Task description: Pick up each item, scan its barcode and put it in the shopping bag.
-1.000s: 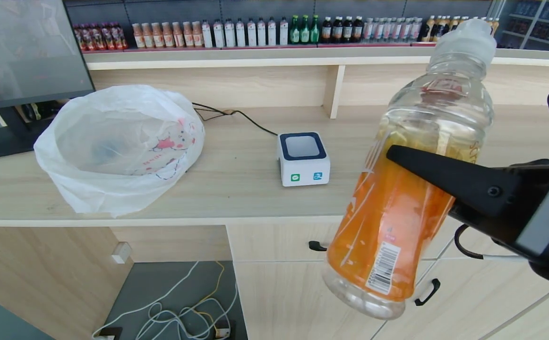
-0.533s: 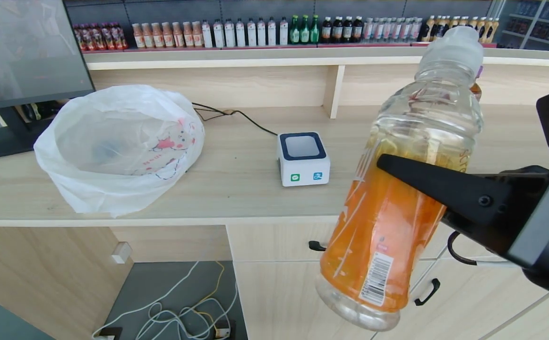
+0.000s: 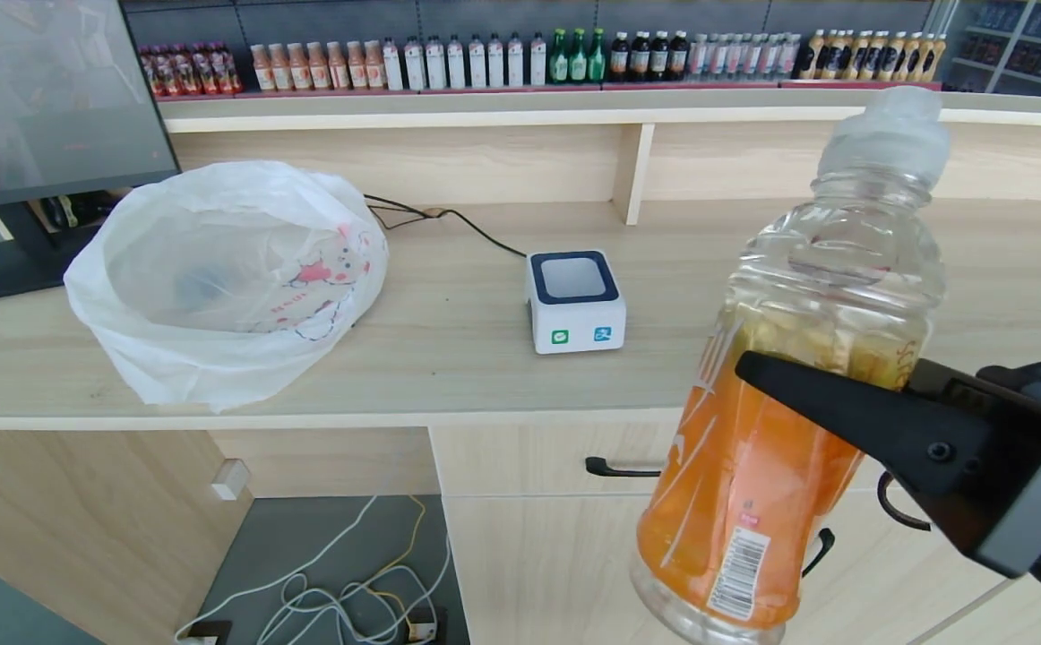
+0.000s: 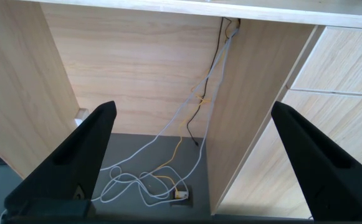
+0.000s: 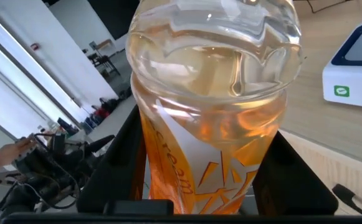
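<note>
The bottle (image 3: 735,475) is made of clear, glossy plastic and is wrapped in a shiny printed film. The right gripper (image 5: 209,143) and the left gripper (image 4: 190,118) are finished in matt black plastic. The shopping bag (image 3: 225,278) is formed of thin, crinkled, translucent white plastic. The scanner (image 3: 574,300) is cased in smooth white plastic with a glossy window. The worktop (image 3: 449,358) is faced in matt, pale wood grain.

You'll find a white barcode patch (image 3: 739,573) low on the bottle (image 3: 780,421), its digits too small to read. White lettering (image 5: 182,180) runs along the orange label. The scanner (image 3: 574,300) shows a green icon (image 3: 560,337) and a blue icon (image 3: 603,334). The shopping bag (image 3: 225,358) carries a pink cartoon print (image 3: 310,273), possibly with small writing.
</note>
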Robot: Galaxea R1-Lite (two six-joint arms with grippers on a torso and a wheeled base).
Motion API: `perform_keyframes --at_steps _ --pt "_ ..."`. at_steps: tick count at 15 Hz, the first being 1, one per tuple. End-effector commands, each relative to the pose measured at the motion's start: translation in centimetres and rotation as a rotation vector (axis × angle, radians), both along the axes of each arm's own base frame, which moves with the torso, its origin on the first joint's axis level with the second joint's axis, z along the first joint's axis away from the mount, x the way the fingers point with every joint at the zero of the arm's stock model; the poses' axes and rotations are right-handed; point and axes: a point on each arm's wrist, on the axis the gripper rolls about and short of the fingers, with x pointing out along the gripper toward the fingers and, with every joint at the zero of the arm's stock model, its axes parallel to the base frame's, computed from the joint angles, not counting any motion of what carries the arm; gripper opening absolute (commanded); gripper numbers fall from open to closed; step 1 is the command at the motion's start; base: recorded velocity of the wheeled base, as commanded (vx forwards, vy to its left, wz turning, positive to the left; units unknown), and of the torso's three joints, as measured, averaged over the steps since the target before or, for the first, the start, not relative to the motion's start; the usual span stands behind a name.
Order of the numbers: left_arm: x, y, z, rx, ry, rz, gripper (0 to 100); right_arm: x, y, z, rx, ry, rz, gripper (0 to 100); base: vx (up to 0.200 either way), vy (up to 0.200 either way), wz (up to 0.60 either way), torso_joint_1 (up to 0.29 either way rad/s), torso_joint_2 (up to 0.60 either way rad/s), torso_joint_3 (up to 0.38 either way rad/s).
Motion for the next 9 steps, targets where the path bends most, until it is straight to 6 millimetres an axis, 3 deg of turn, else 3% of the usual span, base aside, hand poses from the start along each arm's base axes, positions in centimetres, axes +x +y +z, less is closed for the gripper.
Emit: perform_keyframes --at_steps 1,9 --pt "0.0 0.0 0.0 0.0 0.0 0.0 100 -0.3 -1.2 0.0 -0.007 -0.036 -0.043 0 0.0 0.0 0.0 0.0 0.0 0.0" --pt "0.0 0.0 0.0 0.0 0.0 0.0 100 3.1 -4.9 0.5 -0.201 -0.27 -0.392 0 0.0 0.0 0.0 0.0 0.0 0.0"
